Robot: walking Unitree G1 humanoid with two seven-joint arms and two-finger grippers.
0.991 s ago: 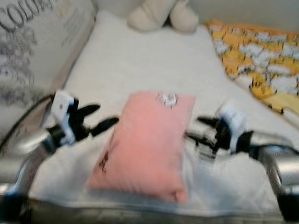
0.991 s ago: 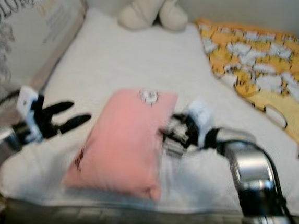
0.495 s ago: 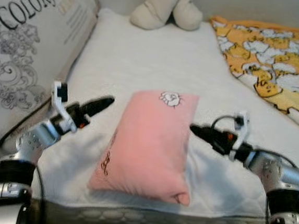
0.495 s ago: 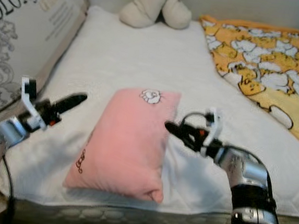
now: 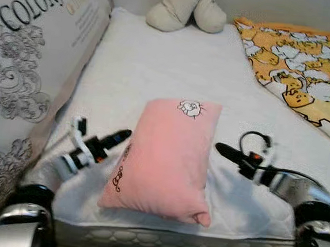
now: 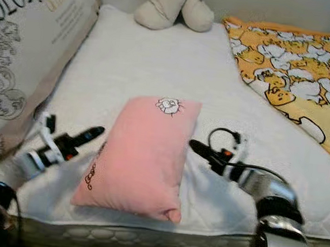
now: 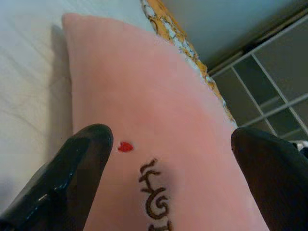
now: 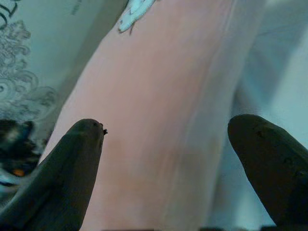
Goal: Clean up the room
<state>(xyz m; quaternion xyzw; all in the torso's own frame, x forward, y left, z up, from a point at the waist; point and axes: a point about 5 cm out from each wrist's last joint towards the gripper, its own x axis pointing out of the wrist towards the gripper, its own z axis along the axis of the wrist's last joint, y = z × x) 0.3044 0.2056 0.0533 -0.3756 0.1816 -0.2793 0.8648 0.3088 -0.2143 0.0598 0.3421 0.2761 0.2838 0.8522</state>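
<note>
**Pink pillow sits between both grippers, long axis near-to-far**

You have the pink pillow (image 5: pixel 165 155) lying flat on the bed (image 5: pixel 158 65), at the near edge, long axis running near to far and tilted slightly right at the far end. Your left gripper (image 5: pixel 116 136) points at its left long side, just beside it; your right gripper (image 5: pixel 223 150) points at its right long side, about as close. Neither arm is clearly nearer. Both wrist views show the jaws spread apart with the pillow's pink fabric between the fingertips, nothing grasped yet.

Around it: a plush toy (image 5: pixel 186 10) at the far end, a yellow patterned blanket (image 5: pixel 302 72) far right, a printed panel (image 5: pixel 25 71) along the left. All well apart from the pillow; nothing blocks a two-sided squeeze.
</note>
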